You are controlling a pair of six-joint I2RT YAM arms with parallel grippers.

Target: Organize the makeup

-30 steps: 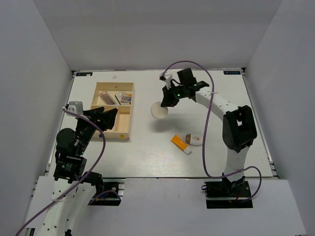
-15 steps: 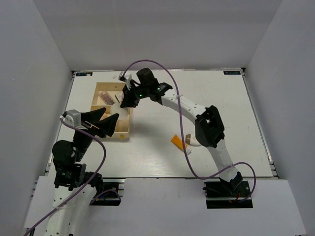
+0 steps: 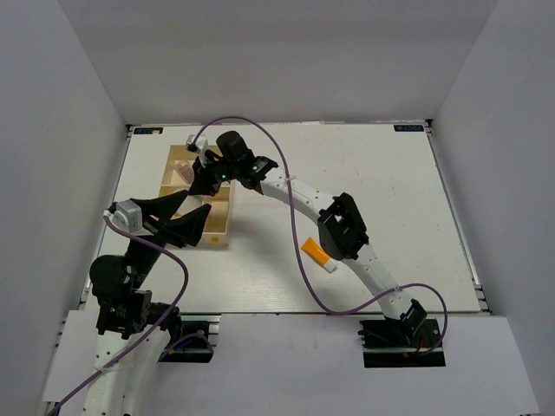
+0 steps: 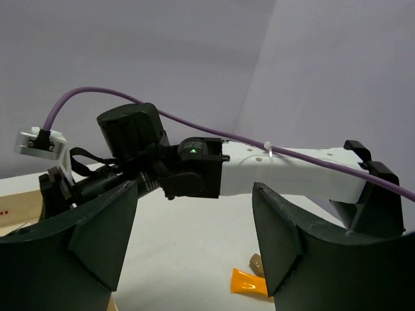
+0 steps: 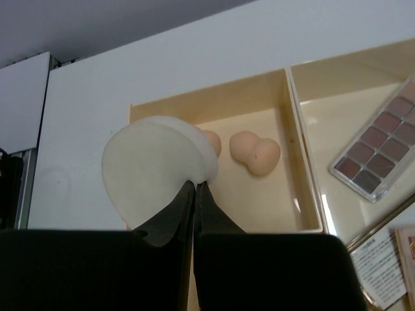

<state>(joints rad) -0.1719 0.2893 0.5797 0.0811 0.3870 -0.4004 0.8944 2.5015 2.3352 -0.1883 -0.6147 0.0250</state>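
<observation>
From above, the right tool (image 3: pixel 206 173) reaches across over the far end of the wooden compartment box (image 3: pixel 217 236), likely to deliver its load; the left tool (image 3: pixel 192 208) hangs by the box's near end, and the orange tube (image 3: pixel 316 253) lies well apart on the surface (image 3: pixel 390 199). The left wrist view shows that tool spread wide, holding nothing. The right wrist view shows the right tool pinched on the round white disc (image 5: pixel 152 165) by its edge, above the compartment with beige sponges (image 5: pixel 256 150), next to the eyeshadow palette (image 5: pixel 382 139)
</observation>
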